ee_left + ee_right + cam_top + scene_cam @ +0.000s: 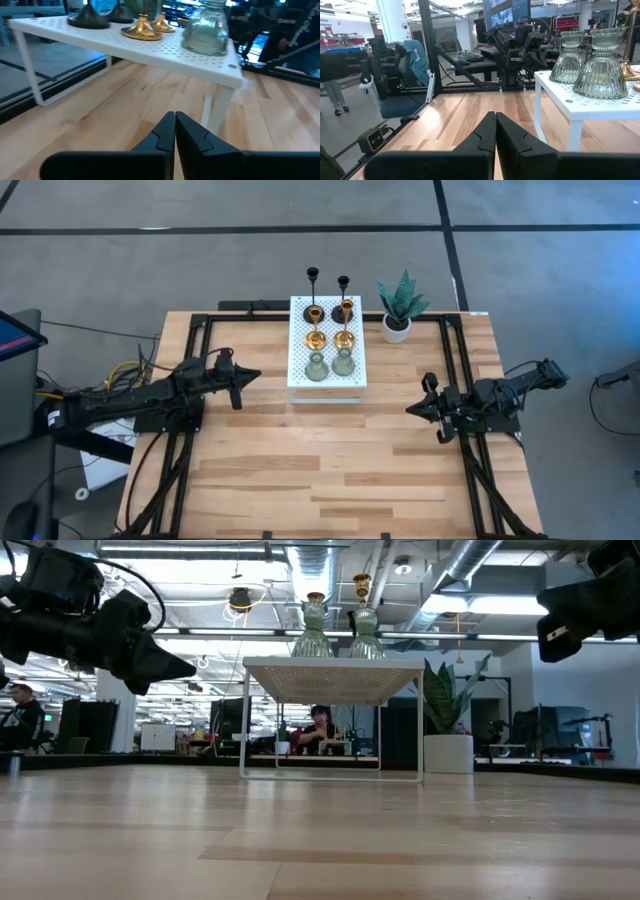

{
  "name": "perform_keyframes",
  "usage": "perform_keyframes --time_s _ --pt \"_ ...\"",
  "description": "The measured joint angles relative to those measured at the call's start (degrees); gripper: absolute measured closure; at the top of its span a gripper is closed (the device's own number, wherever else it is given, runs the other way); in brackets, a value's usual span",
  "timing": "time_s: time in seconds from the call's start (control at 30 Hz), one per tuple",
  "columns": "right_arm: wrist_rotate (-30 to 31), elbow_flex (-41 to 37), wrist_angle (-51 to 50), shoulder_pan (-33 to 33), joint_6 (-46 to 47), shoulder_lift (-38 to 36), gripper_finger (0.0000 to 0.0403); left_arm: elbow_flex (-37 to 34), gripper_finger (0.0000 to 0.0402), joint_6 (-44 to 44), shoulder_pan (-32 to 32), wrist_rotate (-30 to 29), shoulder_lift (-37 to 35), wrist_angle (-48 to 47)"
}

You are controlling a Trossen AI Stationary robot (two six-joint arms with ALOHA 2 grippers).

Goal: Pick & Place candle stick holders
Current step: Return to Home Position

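The high view looks down at a slant on the whole tabletop (pixel 330 470). The low view sits at tabletop height, facing level toward the far white shelf (pixel 330 680). The wrist views look past the left pincer (pixel 175 131) and right pincer (pixel 495 131), near that shelf, which all four share.

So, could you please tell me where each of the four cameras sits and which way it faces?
High: above the table, looking down at a slant; left hand and right hand flank the white shelf.
Low: at table-top height, looking level at the shelf; both arms in top corners.
Left wrist: on the left arm, facing the shelf past its shut fingers.
Right wrist: likewise, from the other side.
Shared: both wrist views see the glass holders.
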Motion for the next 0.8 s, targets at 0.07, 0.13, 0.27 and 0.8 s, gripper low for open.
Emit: perform_keyframes --time_s 0.07,0.13,0.27,0.8 --pt "0.0 -0.02 0.0 0.0 0.04 0.0 0.0403 -0.01 0.0389 0.0 -2.21 -0.04 -0.08 -0.01" --pt "0.01 -0.02 0.0 0.0 0.04 -0.01 0.0403 -0.02 0.0389 0.0 -5.28 0.02 -0.54 0.02" --pt "0.01 -0.02 0.0 0.0 0.01 0.0 0.0403 -0.02 0.0389 0.0 -11.18 0.02 -1.34 0.04" --pt "0.02 -0.02 -0.02 0.0 -0.31 0.04 0.0403 -0.02 0.0389 0.0 -15.96 -0.02 -9.02 0.43"
